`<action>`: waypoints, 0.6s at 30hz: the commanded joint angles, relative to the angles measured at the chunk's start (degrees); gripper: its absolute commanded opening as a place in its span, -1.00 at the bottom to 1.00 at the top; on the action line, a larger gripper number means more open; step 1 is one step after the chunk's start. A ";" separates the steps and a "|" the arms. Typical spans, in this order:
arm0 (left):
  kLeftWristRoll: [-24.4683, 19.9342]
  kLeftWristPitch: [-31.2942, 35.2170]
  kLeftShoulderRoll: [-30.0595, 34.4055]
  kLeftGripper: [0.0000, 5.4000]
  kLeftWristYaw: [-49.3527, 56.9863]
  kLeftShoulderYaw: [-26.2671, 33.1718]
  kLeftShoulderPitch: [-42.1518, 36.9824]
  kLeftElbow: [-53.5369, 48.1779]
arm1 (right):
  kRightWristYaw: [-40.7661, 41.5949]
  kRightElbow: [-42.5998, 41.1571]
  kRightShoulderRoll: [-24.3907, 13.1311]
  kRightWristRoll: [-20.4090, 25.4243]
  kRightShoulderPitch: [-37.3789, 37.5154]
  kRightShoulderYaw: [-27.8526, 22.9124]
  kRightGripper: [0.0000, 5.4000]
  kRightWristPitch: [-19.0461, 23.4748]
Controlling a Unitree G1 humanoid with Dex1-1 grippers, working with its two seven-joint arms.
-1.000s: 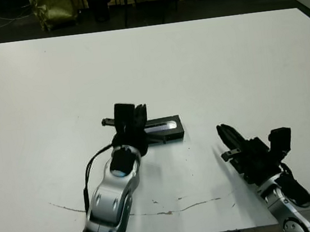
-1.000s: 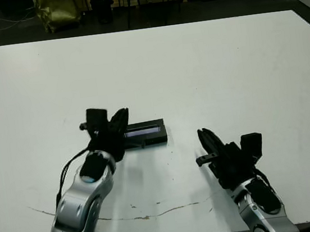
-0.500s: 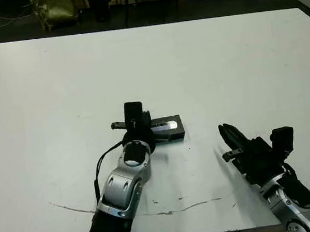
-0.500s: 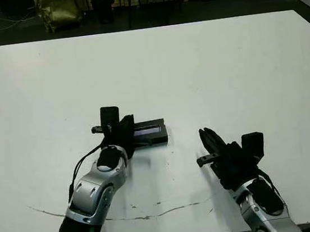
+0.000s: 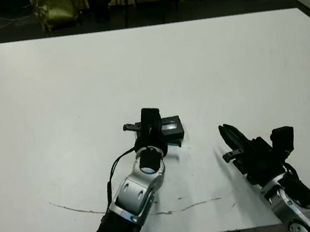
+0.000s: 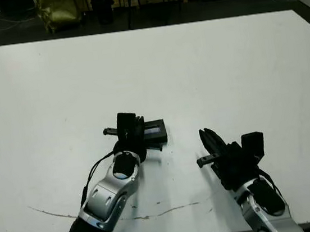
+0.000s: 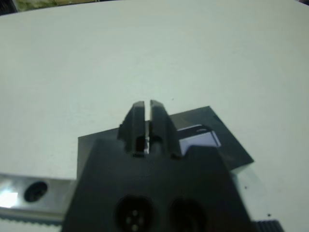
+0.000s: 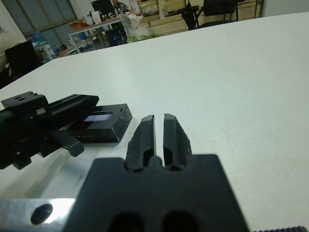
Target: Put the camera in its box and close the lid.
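The lid [image 5: 172, 128], black with a glossy grey-lavender strip [image 7: 199, 137], lies flat near the middle of the table, closed over what is beneath it. The box and the camera are hidden under it. My left gripper [image 5: 154, 126] sits over the lid's left and middle part, covering most of it. Its fingers [image 7: 137, 118] are shut with nothing between them. My right gripper [image 5: 225, 133] hovers to the right of the lid and nearer the front edge, clear of it. It is shut and empty, and its fingertips [image 8: 147, 126] point towards the lid [image 8: 99, 118].
A thin cracked line [image 5: 172, 210] runs across the white table [image 5: 239, 60] near its front edge. Beyond the far edge stand a yellow bag [image 5: 54, 6], a dark bin [image 5: 99, 4] and chair legs. A cable [image 5: 114, 175] loops beside my left forearm.
My left gripper has slid to the right along the lid, from its left end to over its middle. The lid has stayed in place, and the right arm has barely moved.
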 commanded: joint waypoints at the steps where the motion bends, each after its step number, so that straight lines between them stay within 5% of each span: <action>1: -0.58 2.87 -6.08 -0.99 -0.59 -1.35 7.06 4.84 | -0.28 0.46 -0.72 -1.01 0.36 0.09 -1.00 0.15; 8: -0.55 1.50 -5.24 -0.99 -2.68 -2.35 6.79 5.26 | 0.17 0.44 -0.63 0.14 0.36 -0.27 -1.00 0.85; 14: -0.03 7.47 -4.98 -0.99 -0.85 -0.57 5.19 -0.14 | 0.16 1.01 -0.38 0.24 0.36 -0.45 -1.00 0.59; 18: -4.18 1.85 -5.15 -0.99 -3.90 3.13 6.34 -0.73 | 1.22 1.43 -0.31 0.87 0.30 -0.49 -1.00 -0.16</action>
